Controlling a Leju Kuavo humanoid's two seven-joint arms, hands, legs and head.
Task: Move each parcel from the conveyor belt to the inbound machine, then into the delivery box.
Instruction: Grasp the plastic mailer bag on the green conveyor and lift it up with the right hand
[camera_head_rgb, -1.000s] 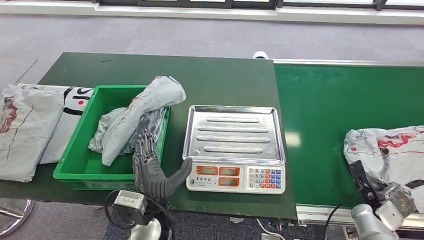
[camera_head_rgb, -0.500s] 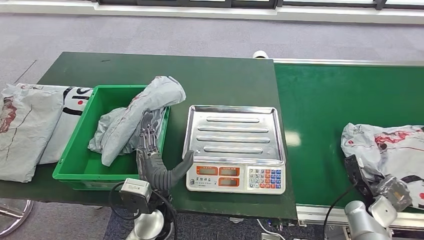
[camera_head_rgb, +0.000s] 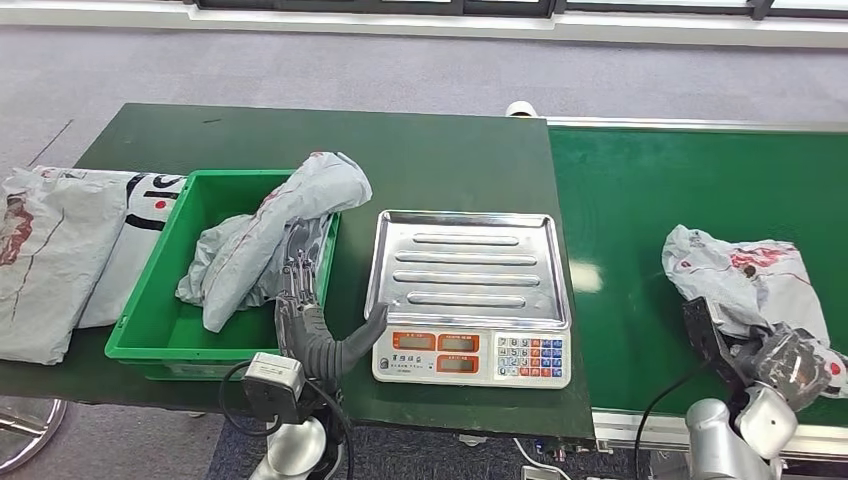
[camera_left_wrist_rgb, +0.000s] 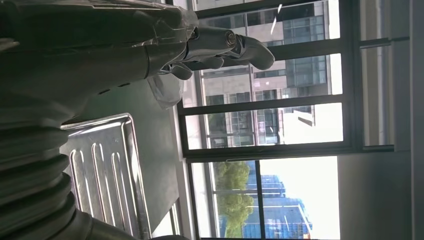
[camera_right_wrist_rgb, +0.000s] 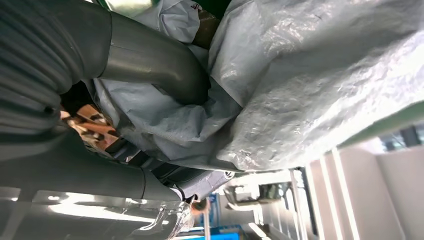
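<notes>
The right hand (camera_head_rgb: 775, 360) grips a parcel (camera_head_rgb: 735, 280) on the belt (camera_head_rgb: 640, 200), its bag bunched between thumb and fingers (camera_right_wrist_rgb: 165, 75); loose film may slip out. The left hand (camera_head_rgb: 305, 330) hangs spread, empty.

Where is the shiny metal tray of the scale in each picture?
Head view: the tray sits mid-table, between the green box and the belt.
Left wrist view: tray beside the left hand.
Right wrist view: not in it.
Shared landmark: left hand.
</notes>
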